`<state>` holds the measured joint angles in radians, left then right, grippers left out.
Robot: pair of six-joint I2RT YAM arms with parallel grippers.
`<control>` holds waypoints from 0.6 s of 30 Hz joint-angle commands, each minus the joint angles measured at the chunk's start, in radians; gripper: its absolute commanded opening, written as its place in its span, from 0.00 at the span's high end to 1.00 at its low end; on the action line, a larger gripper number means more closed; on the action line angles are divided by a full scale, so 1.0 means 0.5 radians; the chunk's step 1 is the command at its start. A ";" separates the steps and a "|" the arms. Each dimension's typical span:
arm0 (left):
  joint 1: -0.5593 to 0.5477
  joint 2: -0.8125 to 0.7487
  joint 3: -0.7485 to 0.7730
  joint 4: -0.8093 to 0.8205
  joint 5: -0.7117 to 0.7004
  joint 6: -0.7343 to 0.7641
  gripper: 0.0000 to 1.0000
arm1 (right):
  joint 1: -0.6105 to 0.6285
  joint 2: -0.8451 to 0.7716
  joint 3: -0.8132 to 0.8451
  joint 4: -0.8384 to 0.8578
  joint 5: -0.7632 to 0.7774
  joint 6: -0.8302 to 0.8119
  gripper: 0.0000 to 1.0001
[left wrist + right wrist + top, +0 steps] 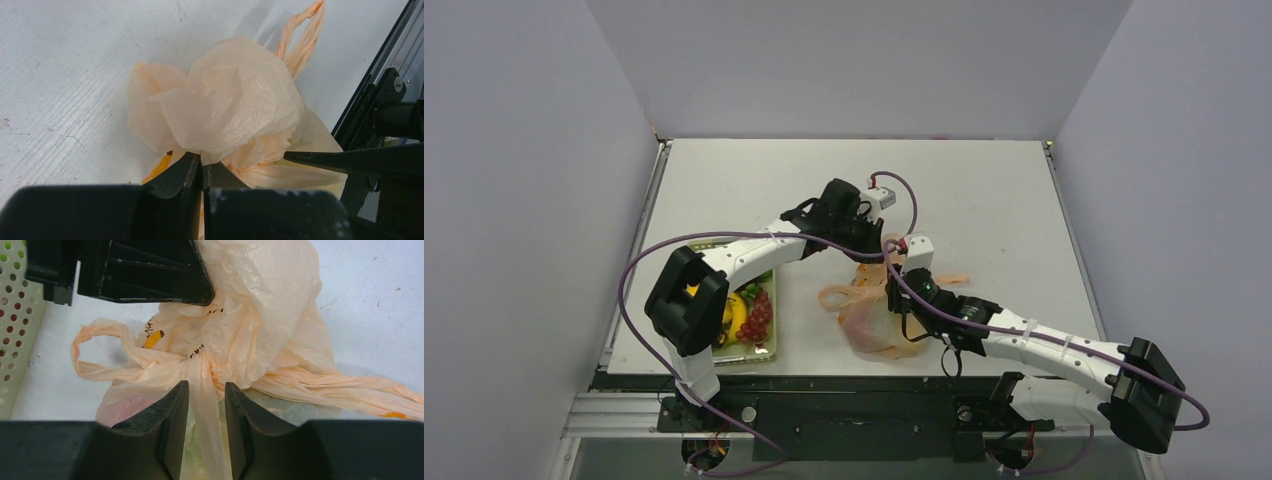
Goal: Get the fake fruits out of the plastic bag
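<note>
The peach-orange plastic bag [872, 318] lies crumpled at the table's front centre. My left gripper [202, 162] is shut on a fold of its film at the top and shows from above over the bag's far side [876, 247]. My right gripper [206, 387] is open by a narrow gap, with a taut strip of the bag [202, 390] running between its fingers. It sits at the bag's right side [906, 290]. Pink [125, 405] and pale green [210, 452] fruit shapes show faintly through the film. One loop handle [95, 352] lies to the left.
A light green lattice basket [769, 345] stands left of the bag, holding a yellow banana [736, 315] and dark purple grapes [757, 315]. Its wall shows in the right wrist view [15, 315]. The table's front rail [380, 100] is close in front of the bag.
</note>
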<state>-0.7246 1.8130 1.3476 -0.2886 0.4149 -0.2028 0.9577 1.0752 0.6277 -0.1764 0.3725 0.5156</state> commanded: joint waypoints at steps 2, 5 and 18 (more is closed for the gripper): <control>0.014 -0.148 0.076 0.033 0.003 -0.006 1.00 | 0.038 0.138 0.091 0.091 0.052 -0.049 0.71; 0.024 -0.148 0.073 0.039 -0.003 -0.004 1.00 | 0.088 0.179 0.074 0.090 0.049 -0.020 0.77; 0.274 -0.144 0.032 0.080 -0.154 -0.092 1.00 | 0.527 0.028 -0.239 0.153 0.323 0.200 1.00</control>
<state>-0.6365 1.7840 1.3472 -0.2901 0.3946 -0.2417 1.1801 1.1591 0.5678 -0.1268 0.4889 0.5564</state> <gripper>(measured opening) 0.005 0.005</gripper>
